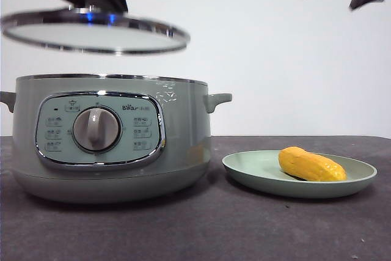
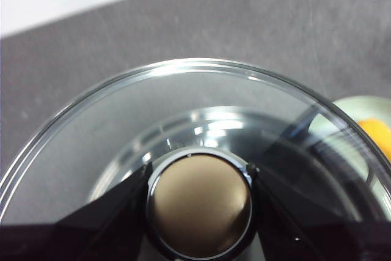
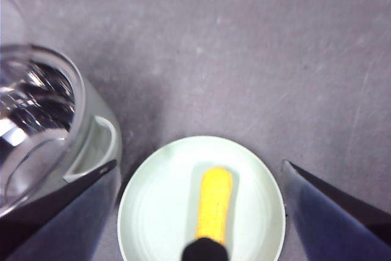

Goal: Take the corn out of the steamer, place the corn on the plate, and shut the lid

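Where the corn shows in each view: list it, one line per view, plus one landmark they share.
Front view: the corn lies on the plate, right of the steamer.
Left wrist view: only an orange sliver of it shows at the picture's edge, past the lid's rim.
Right wrist view: it lies in the middle of the plate, between the right gripper's open jaws.
Shared landmark: the pale-green plate.

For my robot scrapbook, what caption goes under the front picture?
Left gripper holds the lid above the steamer; corn lies on the plate.
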Motion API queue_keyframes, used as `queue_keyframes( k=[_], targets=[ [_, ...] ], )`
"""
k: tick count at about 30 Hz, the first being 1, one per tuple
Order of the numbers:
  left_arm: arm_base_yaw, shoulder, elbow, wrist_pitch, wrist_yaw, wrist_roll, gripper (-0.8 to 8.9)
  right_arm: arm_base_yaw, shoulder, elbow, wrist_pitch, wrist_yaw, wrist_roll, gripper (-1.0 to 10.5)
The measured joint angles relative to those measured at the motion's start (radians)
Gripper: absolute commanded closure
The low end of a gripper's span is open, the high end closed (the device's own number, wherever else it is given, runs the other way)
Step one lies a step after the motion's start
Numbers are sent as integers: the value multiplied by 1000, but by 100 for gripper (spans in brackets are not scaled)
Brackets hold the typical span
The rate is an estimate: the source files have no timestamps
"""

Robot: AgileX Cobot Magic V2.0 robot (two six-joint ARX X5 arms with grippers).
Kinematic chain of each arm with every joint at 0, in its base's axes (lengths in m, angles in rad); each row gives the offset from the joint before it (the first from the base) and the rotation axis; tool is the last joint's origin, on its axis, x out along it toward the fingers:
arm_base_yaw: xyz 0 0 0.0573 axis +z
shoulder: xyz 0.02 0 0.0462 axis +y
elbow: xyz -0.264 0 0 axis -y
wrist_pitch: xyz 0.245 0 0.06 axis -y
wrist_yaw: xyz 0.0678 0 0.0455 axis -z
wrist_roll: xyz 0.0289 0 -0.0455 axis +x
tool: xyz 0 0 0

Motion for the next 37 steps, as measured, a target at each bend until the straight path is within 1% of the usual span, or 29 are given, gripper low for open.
queue_keyframes(
  k=[5, 11, 16, 24, 26, 31, 37],
  targets=[
    [-9, 2, -53, 70, 19, -32, 822, 0, -75, 0, -14, 0, 9, 506],
    [-28, 27, -54, 102, 46, -48, 822, 0, -93, 0, -29, 0, 14, 506],
    [-40, 74, -55, 68, 46, -51, 822, 0, -93, 0, -41, 0, 14, 506],
    [-44, 75, -55, 63, 43, -50, 822, 0, -93, 0, -44, 0, 18, 506],
    [-44, 75, -55, 60, 40, -45, 822, 0, -93, 0, -44, 0, 18, 506],
    [-55, 75, -55, 41, -6, -20, 822, 0, -93, 0, -44, 0, 18, 506],
    [-55, 92, -55, 45, -5, -9, 822, 0, -93, 0, -44, 0, 18, 506]
  ],
)
